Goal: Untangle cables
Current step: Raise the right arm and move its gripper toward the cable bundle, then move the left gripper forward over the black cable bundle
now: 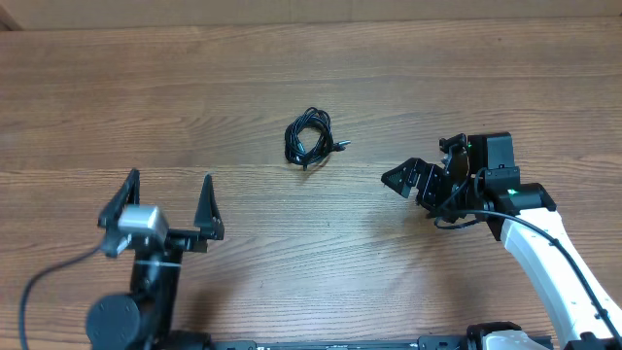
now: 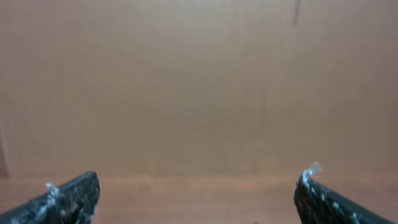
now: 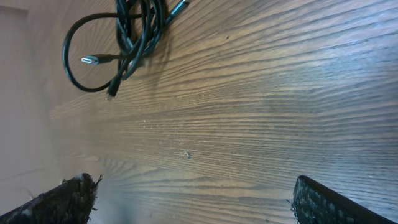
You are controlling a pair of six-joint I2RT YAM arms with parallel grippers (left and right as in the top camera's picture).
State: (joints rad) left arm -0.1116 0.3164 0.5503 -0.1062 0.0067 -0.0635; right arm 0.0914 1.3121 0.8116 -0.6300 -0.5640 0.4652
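Cables (image 1: 309, 138) bundled on table (image 1: 292, 68), left tool (image 1: 169, 181) and right tool (image 1: 416, 161) spread, empty

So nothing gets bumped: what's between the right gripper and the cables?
Only bare table between right gripper and cables, as the overhead view shows.

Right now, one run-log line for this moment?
cables: coiled bundle, ungripped | left gripper: open, empty | right gripper: open, empty | untangling: not started

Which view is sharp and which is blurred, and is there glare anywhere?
Overhead: evenly lit, the cables small but sharp. Left wrist: soft and hazy, no cables in view. Right wrist: wood grain crisp, pale sheen on the table, cables cut off at the top edge.
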